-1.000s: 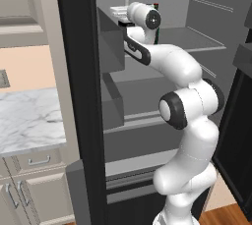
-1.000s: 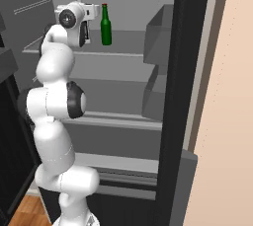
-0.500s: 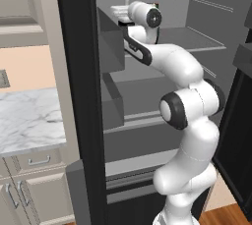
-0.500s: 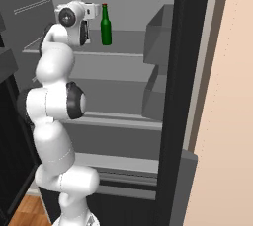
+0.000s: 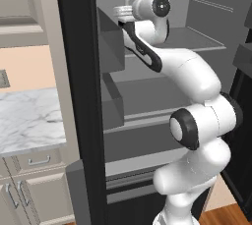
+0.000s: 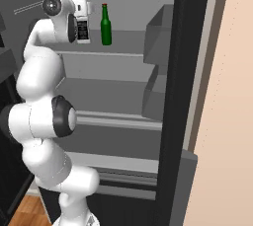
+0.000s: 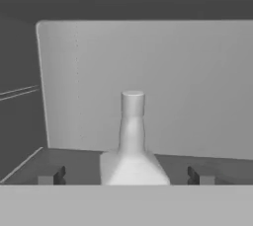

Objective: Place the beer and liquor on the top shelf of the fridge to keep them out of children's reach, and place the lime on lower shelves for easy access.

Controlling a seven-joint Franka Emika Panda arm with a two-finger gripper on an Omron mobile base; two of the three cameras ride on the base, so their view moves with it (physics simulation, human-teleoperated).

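Green beer point(image 6: 105, 24), white liquor point(image 7: 132, 148): two bottles.

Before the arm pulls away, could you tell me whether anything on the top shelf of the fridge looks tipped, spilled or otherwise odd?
Nothing stands out. The liquor stands upright on the top shelf between the open gripper fingers, and the beer stands upright beside it. No spill shows.

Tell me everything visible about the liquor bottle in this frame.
The liquor bottle is squat and whitish, with a narrow straight neck widening into broad shoulders; it looks like glass. In the right base view a black label with a white mark shows on its side. It stands upright on the top shelf, near the beer. The claw is open, its fingertips apart on either side, not touching it.
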